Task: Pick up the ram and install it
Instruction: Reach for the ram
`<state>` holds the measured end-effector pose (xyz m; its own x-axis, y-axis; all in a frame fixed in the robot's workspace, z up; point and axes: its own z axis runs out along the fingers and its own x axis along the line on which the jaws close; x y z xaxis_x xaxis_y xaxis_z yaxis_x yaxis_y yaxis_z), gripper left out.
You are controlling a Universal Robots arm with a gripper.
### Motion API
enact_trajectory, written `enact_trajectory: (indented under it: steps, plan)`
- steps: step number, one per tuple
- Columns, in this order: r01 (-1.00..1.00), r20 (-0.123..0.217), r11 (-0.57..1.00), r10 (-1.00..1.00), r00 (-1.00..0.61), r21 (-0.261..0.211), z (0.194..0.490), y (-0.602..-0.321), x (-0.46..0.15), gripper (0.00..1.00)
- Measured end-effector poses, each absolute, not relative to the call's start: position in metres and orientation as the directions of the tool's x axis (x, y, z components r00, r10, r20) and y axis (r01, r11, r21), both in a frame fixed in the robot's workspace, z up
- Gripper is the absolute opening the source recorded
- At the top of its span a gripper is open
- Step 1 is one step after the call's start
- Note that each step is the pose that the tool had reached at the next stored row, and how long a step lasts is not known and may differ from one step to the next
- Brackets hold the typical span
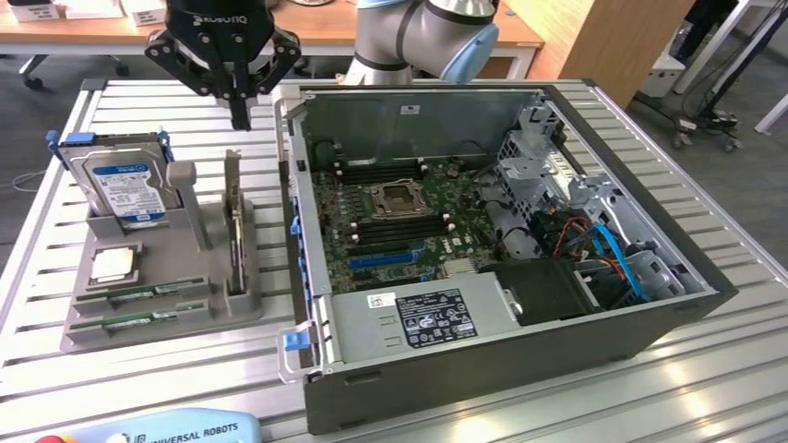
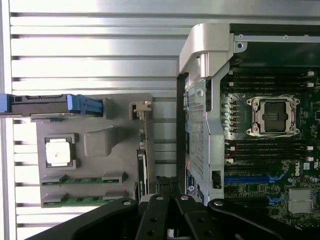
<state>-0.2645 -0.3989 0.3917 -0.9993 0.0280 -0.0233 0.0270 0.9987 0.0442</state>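
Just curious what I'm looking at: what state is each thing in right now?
Pincer: shut, holding nothing.
Ram sticks: both lying in slots of the grey holder.
Hard drive: upright in the holder.
Computer case: open, side panel off.
Processor socket: empty.

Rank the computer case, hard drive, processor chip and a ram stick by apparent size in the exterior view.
1. computer case
2. hard drive
3. ram stick and processor chip: one longer, one squarer, too alike to rank

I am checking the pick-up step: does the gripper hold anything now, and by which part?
Nothing is held. The gripper hangs shut above the table, and both ram sticks lie in the gray holder.
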Motion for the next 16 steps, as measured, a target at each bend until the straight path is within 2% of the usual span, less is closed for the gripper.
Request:
enact_trajectory:
  steps: [16]
  plan:
    - [0.019,-0.023,0.999,0.020,-1.000,0.044,0.391,-0.399,-0.281,0.10]
